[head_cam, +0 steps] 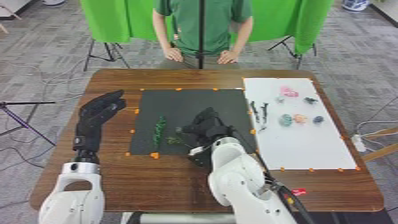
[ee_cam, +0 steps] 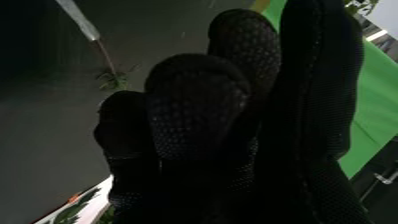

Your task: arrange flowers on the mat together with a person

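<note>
imo with my right hand's fingers curled and pressed together over the dark mat (head_cam: 180,102), i'd go easy on the small green sprig (head_cam: 174,141) beside it, stem first, leaves uncrushed.

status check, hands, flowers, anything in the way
Left hand open, left of dark mat. Right hand over mat. Green sprig on mat, pink flower on white sheet. Person's hands beyond mat, not blocking.
</note>
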Available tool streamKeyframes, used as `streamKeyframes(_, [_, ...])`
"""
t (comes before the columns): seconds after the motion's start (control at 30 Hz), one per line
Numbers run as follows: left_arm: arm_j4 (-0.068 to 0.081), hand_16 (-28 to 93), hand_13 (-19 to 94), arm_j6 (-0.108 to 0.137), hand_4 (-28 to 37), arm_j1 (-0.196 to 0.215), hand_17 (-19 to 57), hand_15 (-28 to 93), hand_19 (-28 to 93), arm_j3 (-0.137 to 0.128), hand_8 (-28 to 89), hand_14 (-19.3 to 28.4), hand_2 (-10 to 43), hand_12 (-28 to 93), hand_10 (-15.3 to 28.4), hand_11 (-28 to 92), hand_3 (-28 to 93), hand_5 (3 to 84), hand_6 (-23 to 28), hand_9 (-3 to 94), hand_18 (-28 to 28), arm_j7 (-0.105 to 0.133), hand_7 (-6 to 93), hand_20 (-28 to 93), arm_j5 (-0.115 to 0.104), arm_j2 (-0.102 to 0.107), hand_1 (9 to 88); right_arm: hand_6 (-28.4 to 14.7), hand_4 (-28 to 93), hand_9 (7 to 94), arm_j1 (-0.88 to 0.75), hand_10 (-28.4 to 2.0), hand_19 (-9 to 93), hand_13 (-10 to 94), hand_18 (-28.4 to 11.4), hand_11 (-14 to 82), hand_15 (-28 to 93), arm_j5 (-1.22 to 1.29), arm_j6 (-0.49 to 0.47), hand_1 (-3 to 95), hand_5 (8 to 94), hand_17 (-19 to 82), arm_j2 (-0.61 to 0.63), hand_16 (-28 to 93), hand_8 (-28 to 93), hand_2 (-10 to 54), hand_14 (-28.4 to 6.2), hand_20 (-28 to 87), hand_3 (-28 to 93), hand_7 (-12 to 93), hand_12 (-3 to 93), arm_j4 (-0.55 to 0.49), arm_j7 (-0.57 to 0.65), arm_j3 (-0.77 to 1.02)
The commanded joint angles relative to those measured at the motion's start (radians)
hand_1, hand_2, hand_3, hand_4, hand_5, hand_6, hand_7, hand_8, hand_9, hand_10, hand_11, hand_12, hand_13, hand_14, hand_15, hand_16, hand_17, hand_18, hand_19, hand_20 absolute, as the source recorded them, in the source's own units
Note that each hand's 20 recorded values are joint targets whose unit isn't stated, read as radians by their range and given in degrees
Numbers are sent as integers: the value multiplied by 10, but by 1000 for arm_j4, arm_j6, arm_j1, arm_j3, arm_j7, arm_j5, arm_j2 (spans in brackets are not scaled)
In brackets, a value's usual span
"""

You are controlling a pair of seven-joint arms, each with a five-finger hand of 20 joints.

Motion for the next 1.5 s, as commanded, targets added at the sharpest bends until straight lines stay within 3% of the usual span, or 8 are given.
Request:
streamKeyframes(0.03, [-2,47,375,-9,-165,3,29,302,183,2,-54,182,-87,175,132,231,663,498,32,482,153,-7,161,244,3,-4,265,-11,431,937,-44,-54,932,937,-183,411,566,-123,-23,798,716,564,8,181,179,-95,-7,408,-283,357,176,-29,-54,24])
streamKeyframes(0.23, [-7,47,375,-12,-165,13,29,303,183,-14,-54,182,-87,175,132,231,662,498,32,482,153,-13,161,244,1,-7,266,-7,455,937,-122,-55,932,937,-185,416,569,-195,-89,761,751,560,48,185,178,-95,-11,410,-283,350,178,-134,-43,80])
streamKeyframes(0.33, [-10,46,375,-16,-164,13,29,302,183,-19,-54,182,-87,175,132,232,663,498,32,482,153,-14,161,244,3,-9,265,-7,-97,937,-169,-60,932,937,-192,433,579,-205,-159,454,774,561,60,182,166,-95,-14,420,518,331,171,-187,-35,104])
streamKeyframes(0.4, [-11,47,374,-15,-164,14,29,302,183,-22,-54,182,-87,175,132,232,662,498,32,481,153,-12,161,244,3,-10,265,-7,-142,937,-195,-62,932,937,-195,438,584,-208,-186,392,783,562,58,180,92,-95,-17,427,609,328,168,-209,-27,118])
streamKeyframes(0.5, [-11,47,375,-17,-165,13,29,303,183,-24,-54,182,-86,175,132,232,661,498,32,481,153,-12,161,244,3,-11,266,-7,-135,937,-208,-63,932,937,-198,444,588,-188,-222,349,809,562,61,181,-68,-85,-20,433,638,310,167,-224,-18,135])
streamKeyframes(0.7, [-9,47,375,-21,-164,13,29,303,183,-20,-53,182,-85,174,132,231,660,498,32,482,153,-12,161,244,2,-17,266,-9,-135,937,-197,-72,932,937,-210,478,617,-124,-315,295,838,569,55,180,-76,132,-33,461,612,192,165,-212,13,147])
streamKeyframes(0.83, [-8,47,375,-24,-165,13,29,303,183,-20,-54,181,-84,175,132,231,660,498,32,482,153,-12,160,244,1,-20,264,-11,-100,937,-189,-74,932,937,-214,487,624,-118,-353,303,821,569,49,183,-74,203,-37,475,634,146,164,-191,16,139])
streamKeyframes(1.5, [-3,48,373,-29,-165,9,27,301,181,-17,-52,182,-78,174,132,231,661,498,33,481,153,-12,158,244,2,-24,263,-14,-81,937,-168,-78,932,937,-216,492,629,-78,-361,291,819,563,51,188,-71,208,-42,477,651,139,164,-169,-9,86])
